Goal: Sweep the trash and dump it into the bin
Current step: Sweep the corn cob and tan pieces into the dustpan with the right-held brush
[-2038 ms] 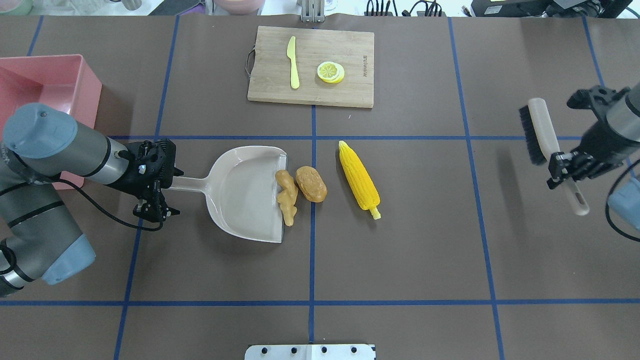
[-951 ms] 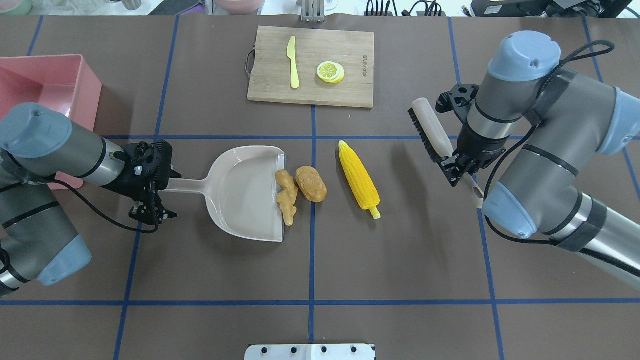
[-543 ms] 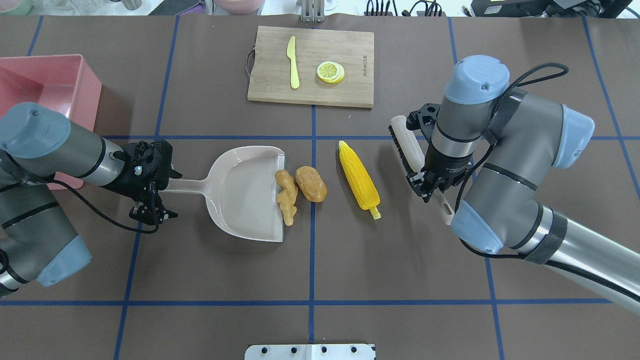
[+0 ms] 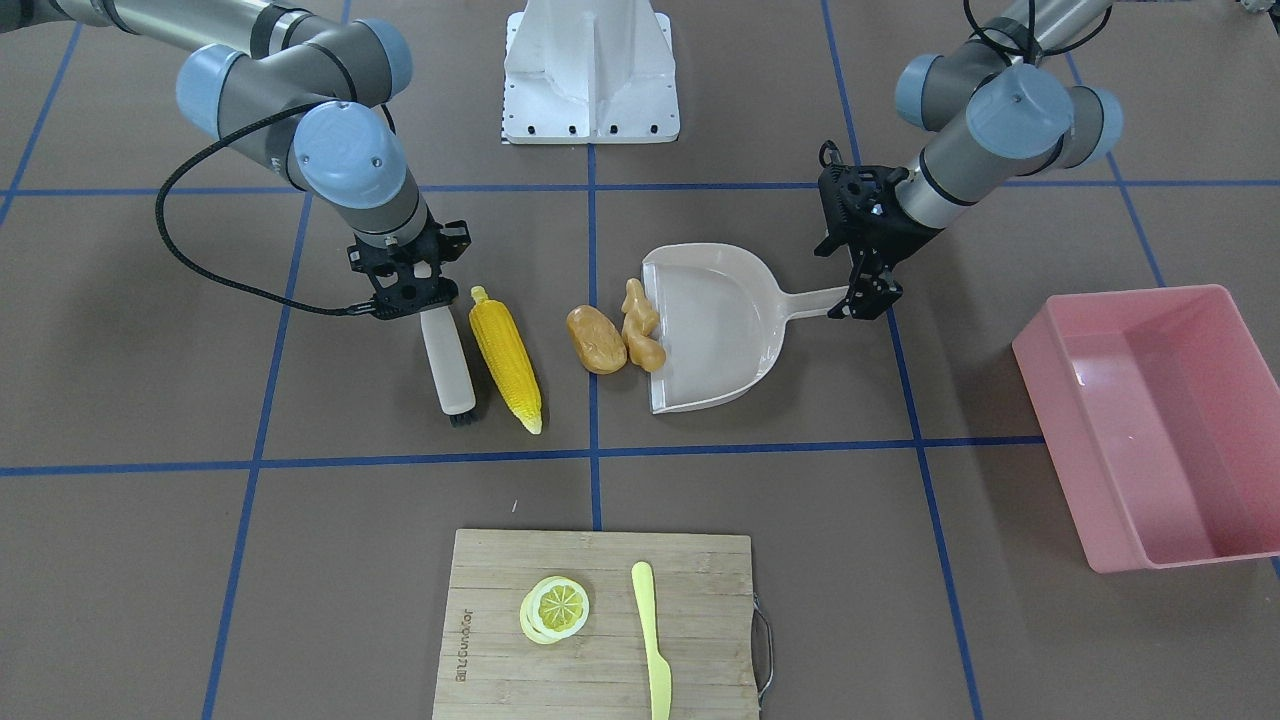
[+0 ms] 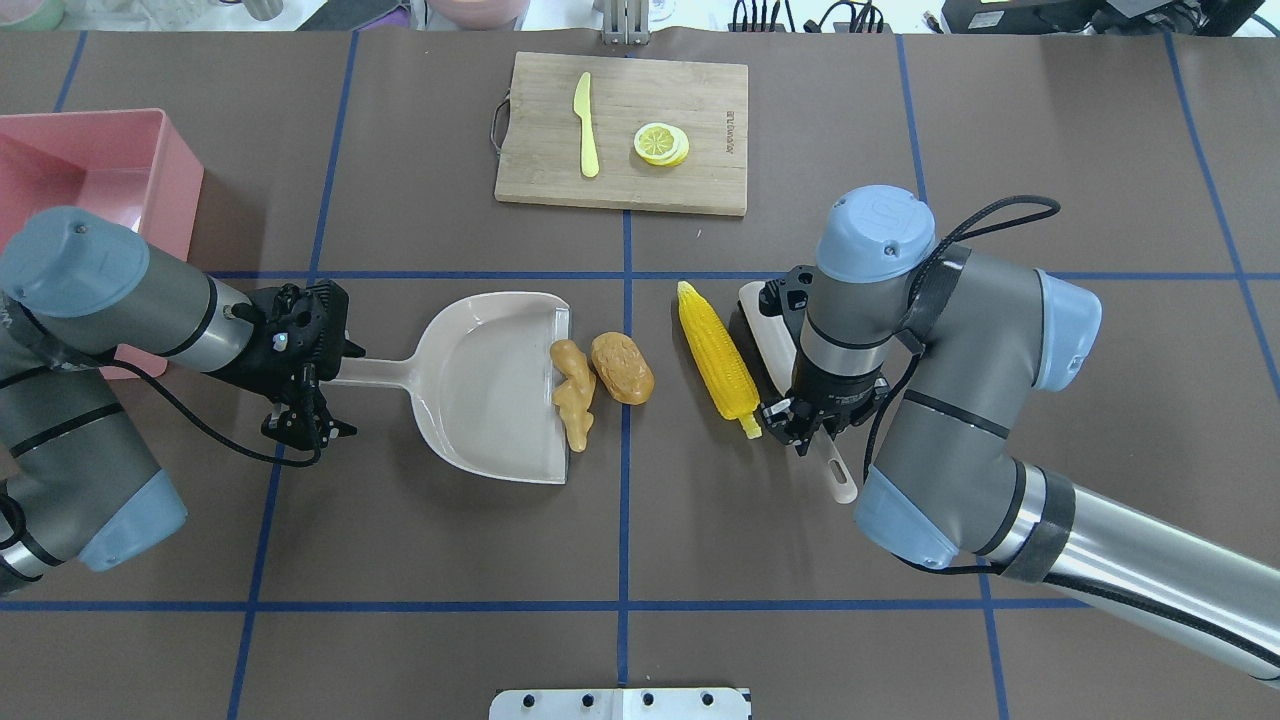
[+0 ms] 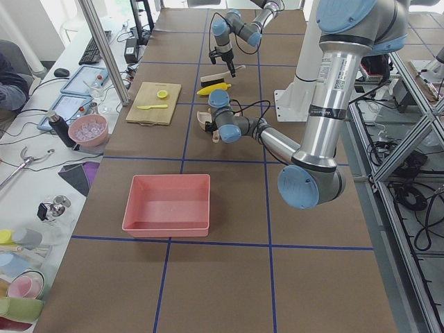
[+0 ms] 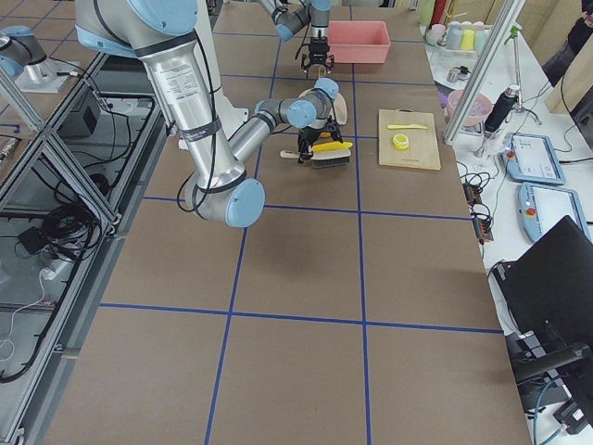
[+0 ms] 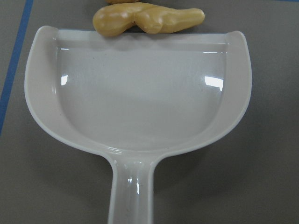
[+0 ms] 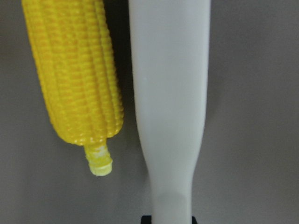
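Right claw (image 4: 402, 303) is closed tight on the handle of the brush (image 4: 448, 372), held low over the worktop (image 4: 800, 500). Left claw (image 4: 866, 296) is closed on the dustpan (image 4: 715, 330) handle. Step judged in hand: start of the sweep. The corn cob (image 4: 505, 358), long, yellow and ridged, lies just beside the brush, toward the left claw. Beyond it the brown potato (image 4: 596, 340) touches the knobbly ginger root (image 4: 640, 325) at the pan's lip. The next move calls for a level push panward, guarding against roll. The pink bin (image 4: 1170, 430) stands beyond the left claw, well apart.

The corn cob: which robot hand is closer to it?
Right. The right gripper holds a brush lying alongside the corn cob; the left gripper grips the dustpan by its handle, beyond the potato and ginger.
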Available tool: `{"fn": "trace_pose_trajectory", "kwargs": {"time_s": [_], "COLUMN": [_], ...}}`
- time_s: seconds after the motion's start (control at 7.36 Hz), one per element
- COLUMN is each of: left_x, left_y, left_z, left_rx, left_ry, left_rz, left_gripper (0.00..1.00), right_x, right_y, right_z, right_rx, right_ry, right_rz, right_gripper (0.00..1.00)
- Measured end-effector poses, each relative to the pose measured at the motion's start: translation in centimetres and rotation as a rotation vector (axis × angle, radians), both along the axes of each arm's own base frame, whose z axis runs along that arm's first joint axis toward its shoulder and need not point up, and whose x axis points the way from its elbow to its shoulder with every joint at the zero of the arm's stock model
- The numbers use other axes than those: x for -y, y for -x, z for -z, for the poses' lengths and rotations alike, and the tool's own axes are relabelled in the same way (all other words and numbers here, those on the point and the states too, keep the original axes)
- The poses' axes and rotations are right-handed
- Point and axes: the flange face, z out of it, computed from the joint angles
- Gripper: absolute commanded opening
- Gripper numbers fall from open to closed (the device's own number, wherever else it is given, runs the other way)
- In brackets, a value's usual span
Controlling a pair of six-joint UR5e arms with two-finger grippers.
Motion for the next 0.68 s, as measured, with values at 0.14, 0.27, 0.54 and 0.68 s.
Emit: {"fn": "trace_pose_trajectory", "kwargs": {"time_s": [0.14,0.27,0.54,0.68], "left_x": [0.1,0.1,0.0,-0.1], "left_y": [-0.1,0.0,0.1,0.2], "left_z": [0.0,0.1,0.0,-0.1], "left_rx": [0.000,0.000,0.000,0.000], "left_ry": [-0.001,-0.002,0.003,0.004], "left_rz": [0.002,0.004,0.004,0.002], "left_gripper": [0.94,0.94,0.94,0.94], "right_x": [-0.6,-0.9,-0.7,-0.3], "right_y": [0.8,1.4,2.6,3.5], "right_z": [0.4,1.1,2.8,3.7], "right_rx": [0.001,0.018,0.060,0.074], "right_ry": [0.001,0.000,0.008,0.013], "right_rz": [0.000,-0.007,-0.039,-0.051], "right_gripper": [0.00,0.00,0.00,0.00]}}
